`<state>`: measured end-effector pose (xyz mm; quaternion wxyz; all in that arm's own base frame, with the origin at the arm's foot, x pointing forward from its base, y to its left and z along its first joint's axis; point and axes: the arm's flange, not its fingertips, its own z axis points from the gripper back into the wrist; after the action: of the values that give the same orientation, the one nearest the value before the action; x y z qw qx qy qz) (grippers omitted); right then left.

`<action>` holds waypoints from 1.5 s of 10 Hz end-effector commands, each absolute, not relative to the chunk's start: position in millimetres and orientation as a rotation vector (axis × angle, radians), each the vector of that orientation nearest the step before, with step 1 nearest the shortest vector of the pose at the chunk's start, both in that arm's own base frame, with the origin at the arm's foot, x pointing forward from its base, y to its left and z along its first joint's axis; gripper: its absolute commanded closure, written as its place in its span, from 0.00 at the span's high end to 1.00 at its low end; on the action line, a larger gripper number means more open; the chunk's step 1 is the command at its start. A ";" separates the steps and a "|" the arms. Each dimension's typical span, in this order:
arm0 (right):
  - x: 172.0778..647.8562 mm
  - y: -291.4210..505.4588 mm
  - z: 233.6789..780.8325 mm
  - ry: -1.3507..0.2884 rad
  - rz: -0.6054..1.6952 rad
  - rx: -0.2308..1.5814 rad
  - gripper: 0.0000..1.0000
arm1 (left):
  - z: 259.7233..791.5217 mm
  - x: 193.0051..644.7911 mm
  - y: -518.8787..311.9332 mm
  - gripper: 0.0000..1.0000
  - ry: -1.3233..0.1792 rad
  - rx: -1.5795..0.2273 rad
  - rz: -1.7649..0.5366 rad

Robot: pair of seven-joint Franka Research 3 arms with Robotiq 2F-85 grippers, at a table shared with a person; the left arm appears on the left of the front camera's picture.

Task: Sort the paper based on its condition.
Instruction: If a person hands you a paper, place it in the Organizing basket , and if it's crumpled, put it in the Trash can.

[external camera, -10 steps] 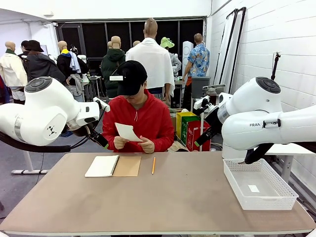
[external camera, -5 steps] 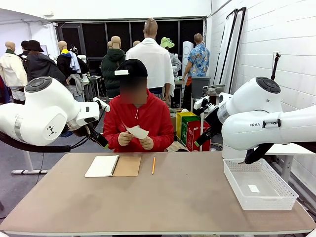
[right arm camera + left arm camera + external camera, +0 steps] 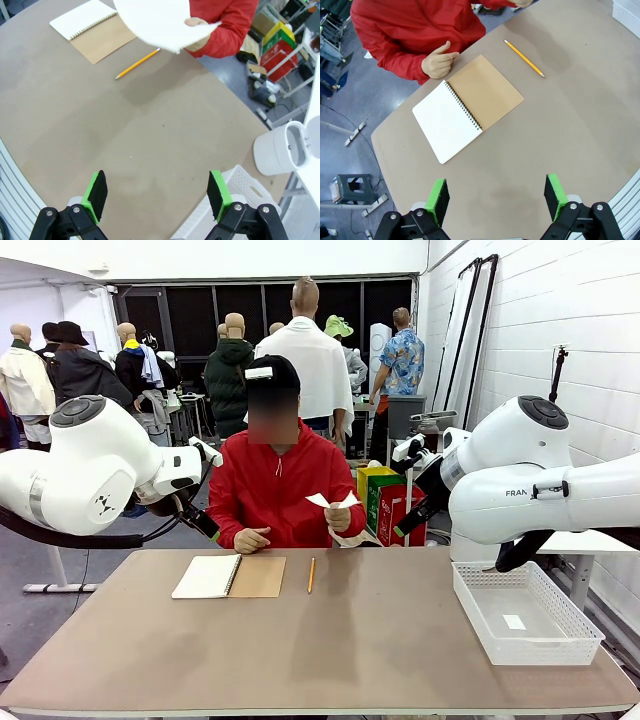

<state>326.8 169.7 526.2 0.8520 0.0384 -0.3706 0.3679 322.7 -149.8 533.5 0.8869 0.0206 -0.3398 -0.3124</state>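
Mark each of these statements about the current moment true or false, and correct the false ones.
1. The person holds the paper in one hand, off the table. True.
2. The pencil rests on the notebook's white page. False: it lies on the table beside the notebook.
3. The left gripper has its fingers shut on the notebook. False: its fingers stand apart above the table, holding nothing.
4. The notebook lies open. True.
5. The right gripper is open and empty. True.
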 end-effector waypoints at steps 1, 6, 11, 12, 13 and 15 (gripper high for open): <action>326.9 169.9 525.9 -0.778 0.764 0.083 1.00 | 533.8 322.6 -149.7 1.00 -0.707 0.043 -0.650; 326.9 169.9 525.9 -0.778 0.764 0.083 1.00 | 533.8 322.6 -149.7 1.00 -0.707 0.043 -0.650; 382.0 170.4 565.1 -0.660 0.447 0.383 1.00 | 533.8 322.6 -149.7 1.00 -0.707 0.043 -0.650; 396.5 167.3 567.6 -0.637 0.376 0.421 1.00 | 533.8 322.6 -149.7 1.00 -0.707 0.043 -0.650; 408.9 162.4 566.5 -0.569 0.305 0.501 1.00 | 533.8 322.6 -149.7 1.00 -0.707 0.043 -0.650; 428.4 155.0 554.2 -0.501 0.230 0.586 1.00 | 533.8 322.6 -149.7 1.00 -0.707 0.043 -0.650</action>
<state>417.2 158.1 558.5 0.9194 0.2638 -0.2605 0.1311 322.9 -149.8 533.4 0.8870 0.0204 -0.3395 -0.3123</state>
